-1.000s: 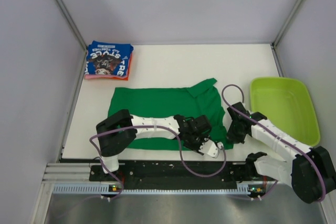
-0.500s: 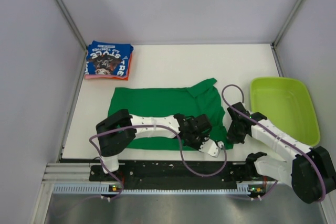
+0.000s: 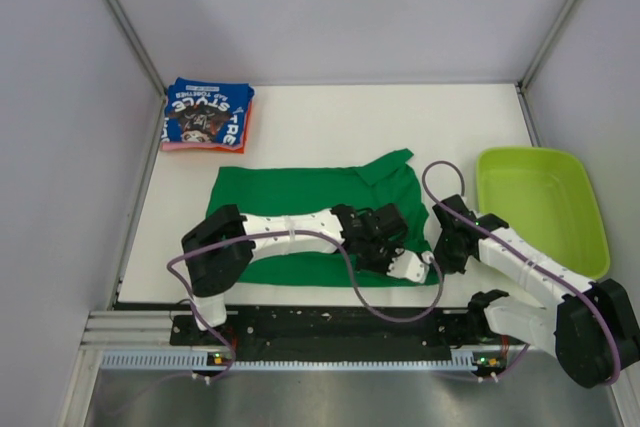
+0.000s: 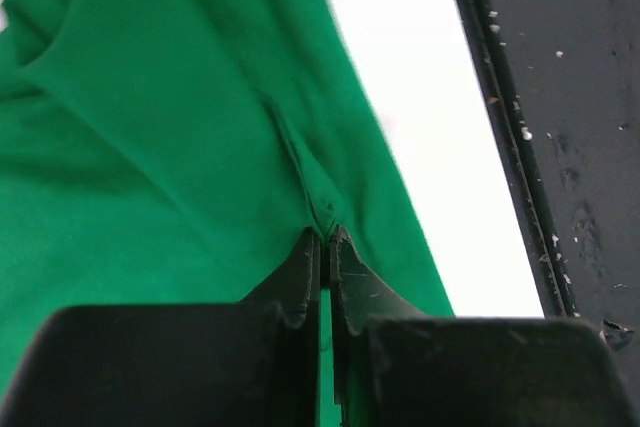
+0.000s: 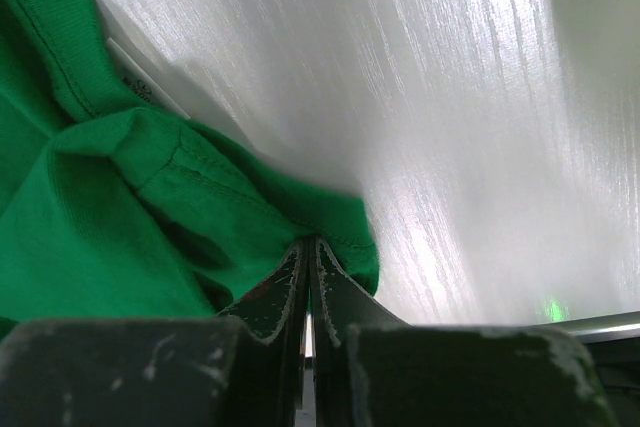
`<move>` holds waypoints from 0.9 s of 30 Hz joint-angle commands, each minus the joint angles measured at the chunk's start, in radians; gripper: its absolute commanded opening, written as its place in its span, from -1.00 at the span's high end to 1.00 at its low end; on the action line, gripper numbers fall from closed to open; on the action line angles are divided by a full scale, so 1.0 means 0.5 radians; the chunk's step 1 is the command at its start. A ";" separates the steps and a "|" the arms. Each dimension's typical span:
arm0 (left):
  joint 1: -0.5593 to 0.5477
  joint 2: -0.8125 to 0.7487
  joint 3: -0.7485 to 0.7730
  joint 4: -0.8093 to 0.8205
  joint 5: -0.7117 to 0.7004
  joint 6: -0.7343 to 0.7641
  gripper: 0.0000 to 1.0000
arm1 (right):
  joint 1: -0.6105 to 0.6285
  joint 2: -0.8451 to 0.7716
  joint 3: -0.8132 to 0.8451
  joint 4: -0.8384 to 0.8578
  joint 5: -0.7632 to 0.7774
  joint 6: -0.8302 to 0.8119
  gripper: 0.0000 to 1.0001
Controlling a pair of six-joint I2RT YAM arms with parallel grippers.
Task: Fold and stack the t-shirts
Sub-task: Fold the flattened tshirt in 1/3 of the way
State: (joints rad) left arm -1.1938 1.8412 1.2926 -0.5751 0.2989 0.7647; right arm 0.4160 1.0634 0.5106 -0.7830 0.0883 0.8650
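The green t-shirt [image 3: 290, 209] lies spread flat on the white table [image 3: 330, 127], one sleeve sticking out at the back right. My left gripper [image 3: 406, 264] is over its near right part, shut on a small pinched ridge of green cloth [image 4: 322, 209] close to the hem. My right gripper [image 3: 442, 251] is at the shirt's right edge, shut on a folded green hem corner [image 5: 340, 222]. The blue t-shirt [image 3: 206, 113] with white lettering sits folded at the back left, on top of a folded orange-pink t-shirt [image 3: 197, 146].
A lime-green plastic tub [image 3: 541, 209] stands at the right side of the table, just beyond the right arm. Grey walls close in the table on three sides. The black mounting rail [image 4: 560, 147] runs along the table's near edge.
My left gripper's jaws have closed on the green cloth, and the gripper has shifted slightly right and away from the table's near edge. The right arm has not moved.
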 commanded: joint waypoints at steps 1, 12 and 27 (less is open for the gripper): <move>0.172 -0.075 0.145 -0.003 0.114 -0.225 1.00 | -0.016 0.027 -0.058 0.090 0.004 0.006 1.00; 0.691 0.051 0.136 0.211 0.123 -0.857 1.00 | -0.016 0.039 -0.061 0.093 -0.002 0.010 1.00; 0.918 0.199 0.152 0.226 -0.131 -1.229 0.60 | -0.013 0.042 -0.064 0.096 -0.008 0.006 1.00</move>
State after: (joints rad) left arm -0.7616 1.9888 1.3758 -0.5068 0.3000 0.2153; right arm 0.4160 1.0683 0.5102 -0.7677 0.0784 0.8650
